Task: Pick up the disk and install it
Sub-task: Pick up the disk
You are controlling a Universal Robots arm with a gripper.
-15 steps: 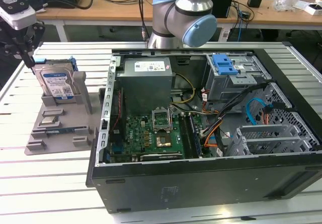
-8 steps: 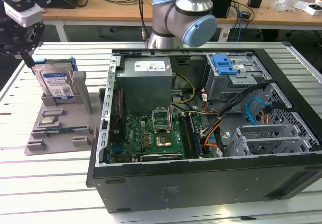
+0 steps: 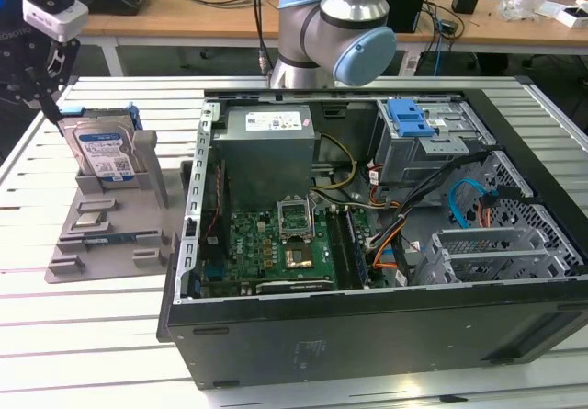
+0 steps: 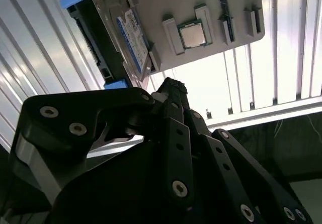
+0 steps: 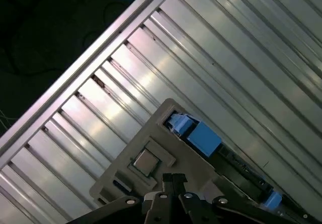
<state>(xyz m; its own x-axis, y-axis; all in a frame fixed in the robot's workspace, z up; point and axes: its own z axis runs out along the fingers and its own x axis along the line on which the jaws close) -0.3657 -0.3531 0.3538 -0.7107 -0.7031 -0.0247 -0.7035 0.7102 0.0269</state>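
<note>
Slatted metal table (image 3: 83, 335) with disk (image 3: 103, 152) in holder (image 3: 119, 216); desk (image 3: 175, 9) behind

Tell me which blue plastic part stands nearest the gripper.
The blue frame around the disk, close beside the gripper. The blue latch sits far off, inside the computer case.

No print was legible; the disk (image 3: 103, 152) bore a white-and-blue label, the power supply (image 3: 262, 161) a white sticker.

Bright room light, glare on metal.
Worktop (image 4: 297, 43) slats flare white in the second wrist view and streak bright in the first wrist view; the exterior view is evenly lit, the computer case (image 3: 367, 326) shaded inside.
</note>
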